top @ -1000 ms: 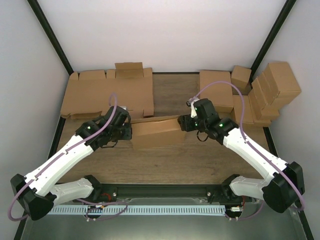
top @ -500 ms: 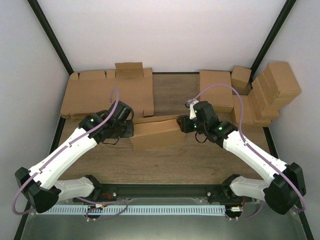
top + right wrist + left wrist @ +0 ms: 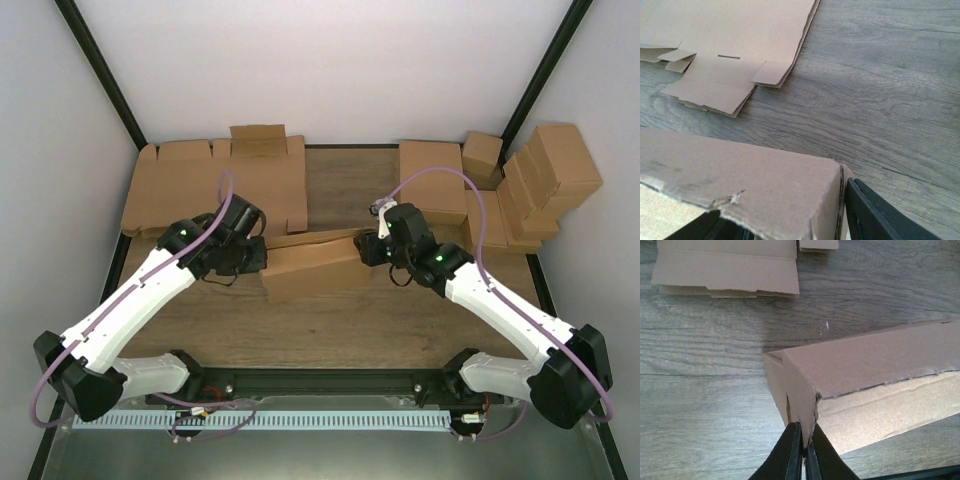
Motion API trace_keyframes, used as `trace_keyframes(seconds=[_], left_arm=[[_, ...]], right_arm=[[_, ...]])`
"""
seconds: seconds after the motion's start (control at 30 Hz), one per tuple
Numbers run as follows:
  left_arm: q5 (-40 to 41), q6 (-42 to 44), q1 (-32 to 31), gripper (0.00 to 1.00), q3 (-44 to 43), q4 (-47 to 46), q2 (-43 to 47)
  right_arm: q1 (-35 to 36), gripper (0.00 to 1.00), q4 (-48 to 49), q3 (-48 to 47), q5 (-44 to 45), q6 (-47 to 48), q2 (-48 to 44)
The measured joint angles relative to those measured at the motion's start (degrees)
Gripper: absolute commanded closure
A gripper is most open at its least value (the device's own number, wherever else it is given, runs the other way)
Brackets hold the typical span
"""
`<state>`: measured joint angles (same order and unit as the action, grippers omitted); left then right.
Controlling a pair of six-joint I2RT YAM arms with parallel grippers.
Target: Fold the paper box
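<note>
Paper box [image 3: 315, 265] sat mid-table [image 3: 340, 330], partly folded, between both arms. Left gripper [image 3: 258, 258] pressed together, pinching thin wall at box's left corner. Right gripper [image 3: 368, 248] straddled box's right end, one finger [image 3: 867, 212] against end wall; couldn't tell whether clamped. Flat blanks [image 3: 215, 190] far left, finished boxes [image 3: 545, 180] far right.
</note>
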<state>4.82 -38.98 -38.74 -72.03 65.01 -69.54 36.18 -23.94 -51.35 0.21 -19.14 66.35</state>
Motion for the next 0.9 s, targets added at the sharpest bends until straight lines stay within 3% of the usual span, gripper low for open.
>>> trace_keyframes(seconds=[0.9], left_arm=[[-15.02, 3.56, 8.68, 0.96, -2.01, 1.81, -2.03]], right_arm=[[0.28, 0.51, 0.52, 0.22, 1.51, 0.22, 0.02]])
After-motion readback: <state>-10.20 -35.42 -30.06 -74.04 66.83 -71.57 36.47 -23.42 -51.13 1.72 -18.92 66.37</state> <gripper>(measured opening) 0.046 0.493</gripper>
